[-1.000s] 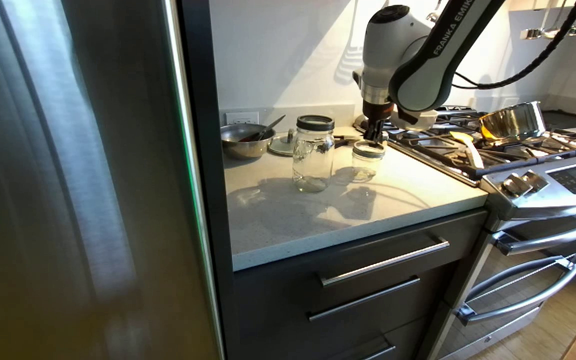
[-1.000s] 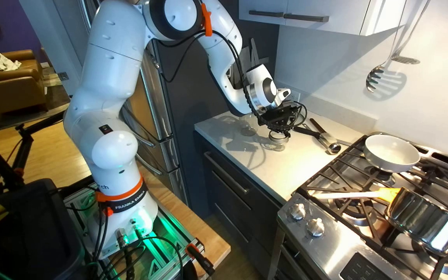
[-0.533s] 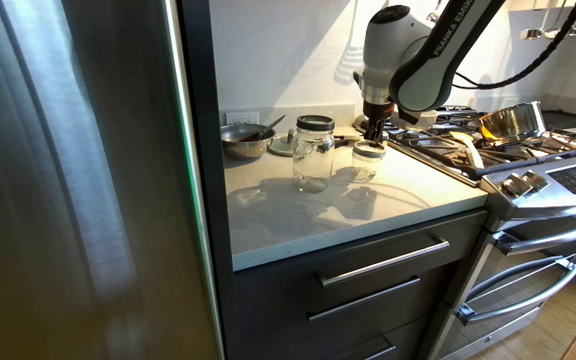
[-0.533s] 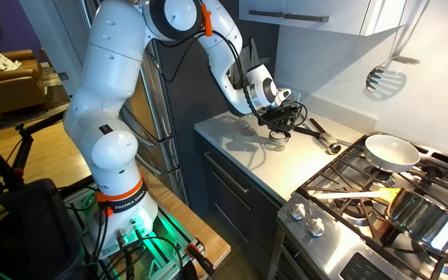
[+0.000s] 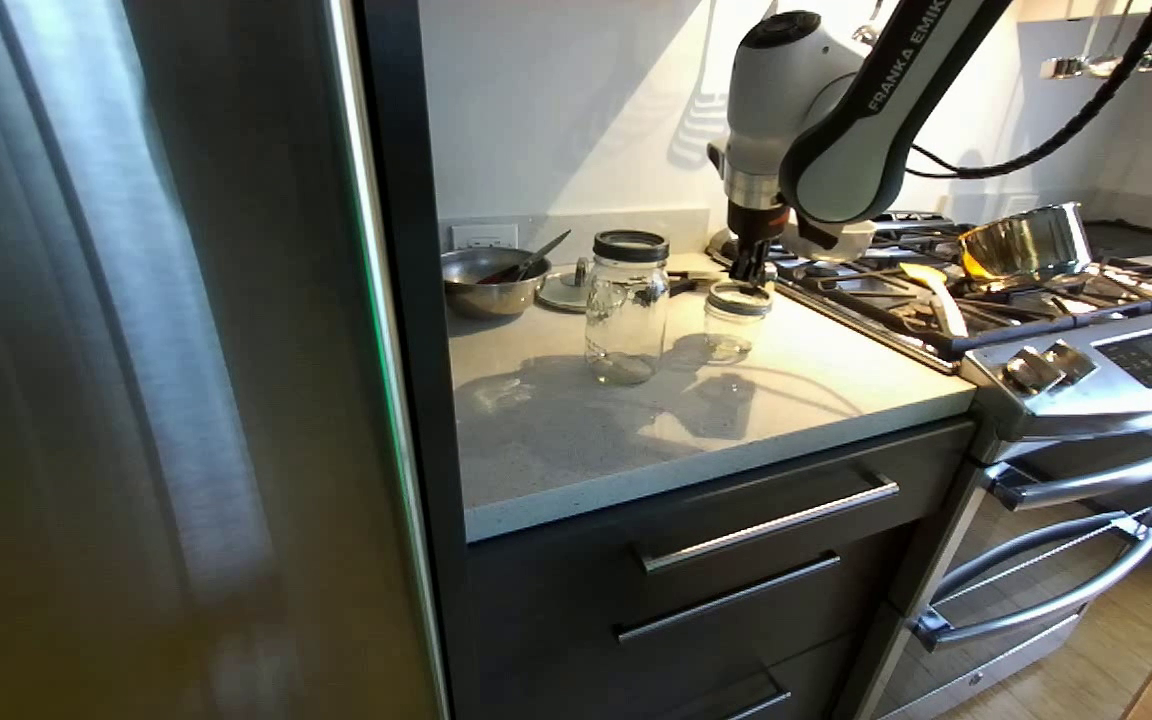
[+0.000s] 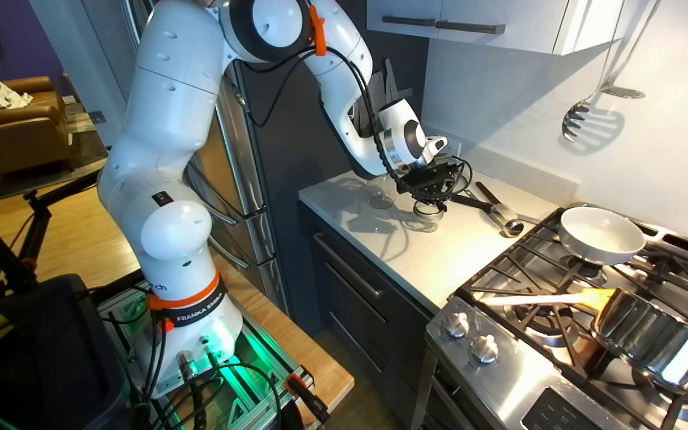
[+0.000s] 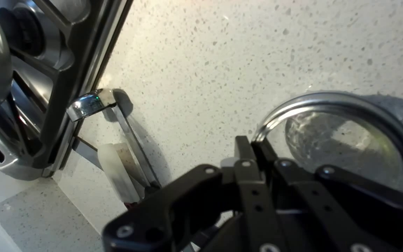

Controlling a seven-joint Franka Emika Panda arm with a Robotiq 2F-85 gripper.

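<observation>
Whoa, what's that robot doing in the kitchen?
The robot arm has its black jaws shut at the rim of a small glass jar, one on each side of the edge, so it seems to be pinching it. The jar looks roughly upright, but I can't tell whether its bottom touches the counter. A taller glass jar stands nearby, and a shiny pot sits tilted on the stove.

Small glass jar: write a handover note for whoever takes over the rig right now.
Claw: shut, apparently on the rim of the small jar.
Small jar: roughly upright, between the tall jar and the stove.
Tall jar: upright on the counter, not gripped.
Done: claw closed at the rim.
Left: small jar not yet released; whether its base touches the counter is hard to tell.
</observation>
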